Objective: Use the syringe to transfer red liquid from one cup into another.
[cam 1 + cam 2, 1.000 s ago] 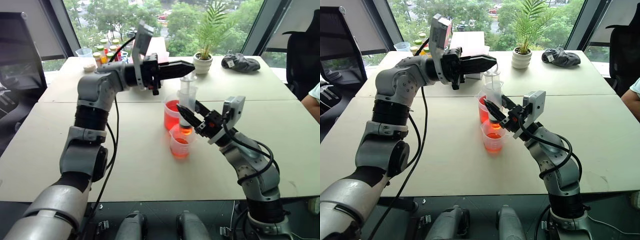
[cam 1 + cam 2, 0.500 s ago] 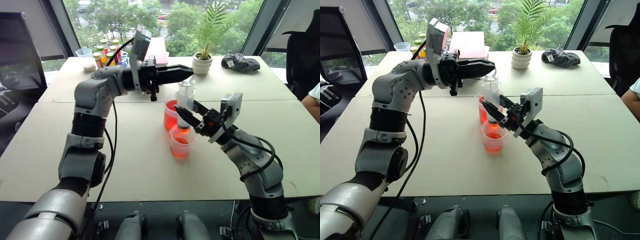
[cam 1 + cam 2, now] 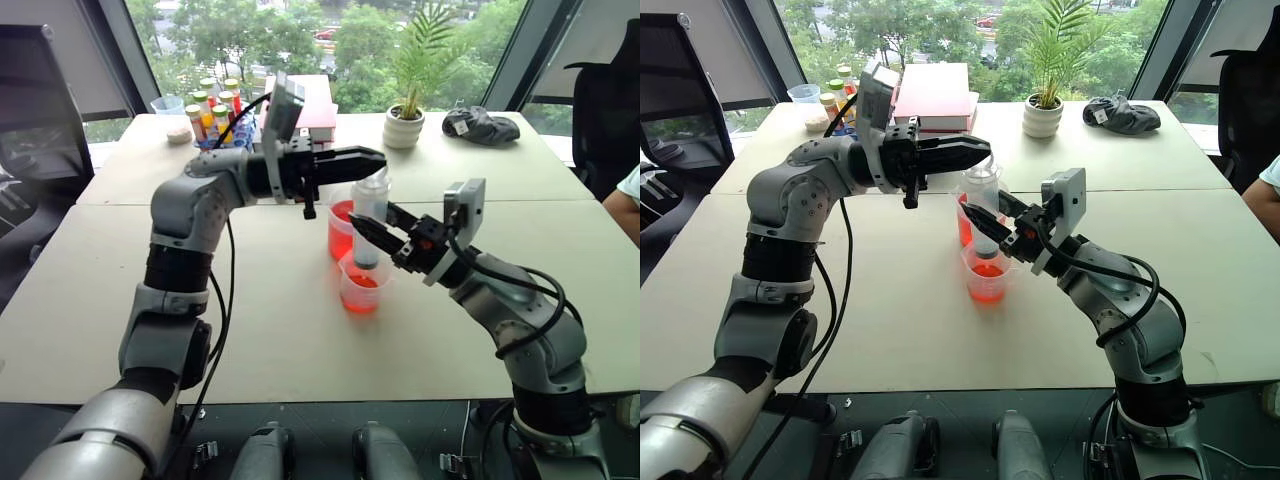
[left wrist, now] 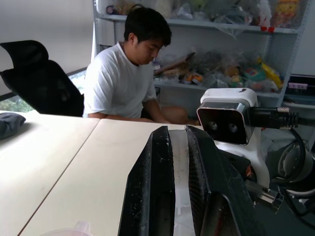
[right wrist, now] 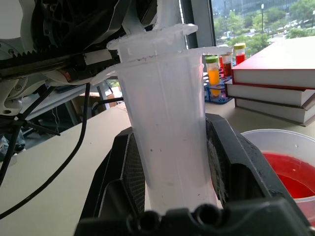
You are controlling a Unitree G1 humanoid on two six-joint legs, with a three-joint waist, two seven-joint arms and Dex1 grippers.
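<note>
The syringe (image 3: 368,212) stands nearly upright, its lower end over the mouth of the smaller cup (image 3: 360,288), which holds a little red liquid (image 3: 362,297). My right gripper (image 3: 362,228) is shut on the clear barrel (image 5: 167,128). From the left, my left gripper (image 3: 372,156) reaches level over the top and is shut on the white plunger (image 4: 181,167). The larger cup (image 3: 341,228), partly filled with red liquid (image 5: 290,169), stands just behind the smaller one.
At the back of the table are a rack of small capped bottles (image 3: 212,105), stacked books (image 3: 315,100), a potted plant (image 3: 405,125) and a dark bundle (image 3: 480,125). A person (image 4: 128,83) sits at the table's right side.
My left gripper has sunk a little toward the barrel with the plunger in it. The right gripper has tipped slightly while keeping the syringe over the smaller cup.
</note>
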